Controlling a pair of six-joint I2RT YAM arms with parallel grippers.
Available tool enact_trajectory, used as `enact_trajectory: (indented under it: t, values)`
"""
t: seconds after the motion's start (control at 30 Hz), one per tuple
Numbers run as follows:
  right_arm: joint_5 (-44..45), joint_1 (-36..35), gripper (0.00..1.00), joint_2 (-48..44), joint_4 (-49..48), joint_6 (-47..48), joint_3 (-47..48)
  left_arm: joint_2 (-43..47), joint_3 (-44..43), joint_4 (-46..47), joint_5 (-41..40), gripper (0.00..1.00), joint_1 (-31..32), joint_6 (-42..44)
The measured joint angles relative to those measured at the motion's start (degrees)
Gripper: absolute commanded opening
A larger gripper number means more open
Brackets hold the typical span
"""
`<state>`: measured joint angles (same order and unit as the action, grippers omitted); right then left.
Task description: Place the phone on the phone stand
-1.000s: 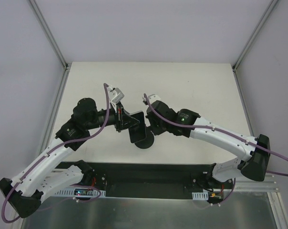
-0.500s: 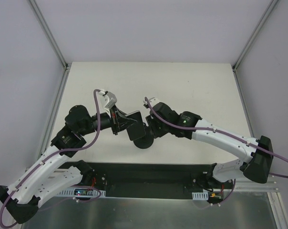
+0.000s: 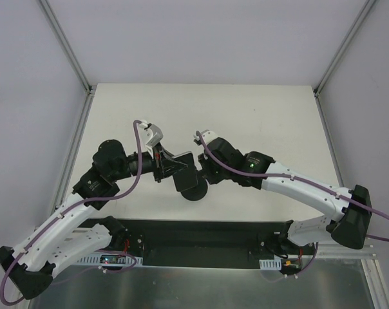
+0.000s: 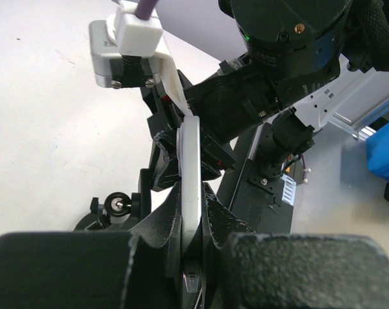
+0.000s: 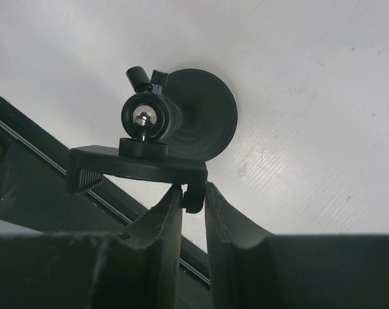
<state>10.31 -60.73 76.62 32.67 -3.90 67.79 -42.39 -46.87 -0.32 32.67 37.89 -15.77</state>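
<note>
Pre-insertion, I'd say. Left jaws are clamped on the phone, holding it edge-up in the air well above the clamp head of the phone stand. Right jaws pinch one end of that clamp, steadying the stand on the bench. Both arms reach inward, wrists nearly meeting. Next: line it up and slide in gently.

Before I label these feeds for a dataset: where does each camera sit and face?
Top external: above and behind, looking down on the table; both arms show.
Left wrist: along the left gripper, clamped on the phone edge-on.
Right wrist: down past the right gripper onto the phone stand.
Shared: top and left wrist show the phone.
</note>
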Motion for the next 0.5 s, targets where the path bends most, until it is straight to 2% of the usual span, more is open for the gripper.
enact_trajectory:
  t: [0.1,0.13,0.3,0.5]
  values:
    - [0.7,0.0,0.02,0.0,-0.3,0.6,-0.1,-1.2,0.0,0.0,2.2,0.0,0.0,0.4]
    - [0.9,0.1,0.01,0.0,-0.5,1.1,-0.2,-1.7,0.0,0.0,3.3,0.0,0.0,0.7]
    - [-1.7,1.8,0.01,0.0,-1.3,4.7,-0.2,-3.6,0.0,2.4,12.0,0.0,0.0,3.7]
    - [-11.3,6.8,0.01,0.0,-1.7,11.2,-0.2,-7.8,1.9,14.7,22.3,0.0,0.1,6.5]
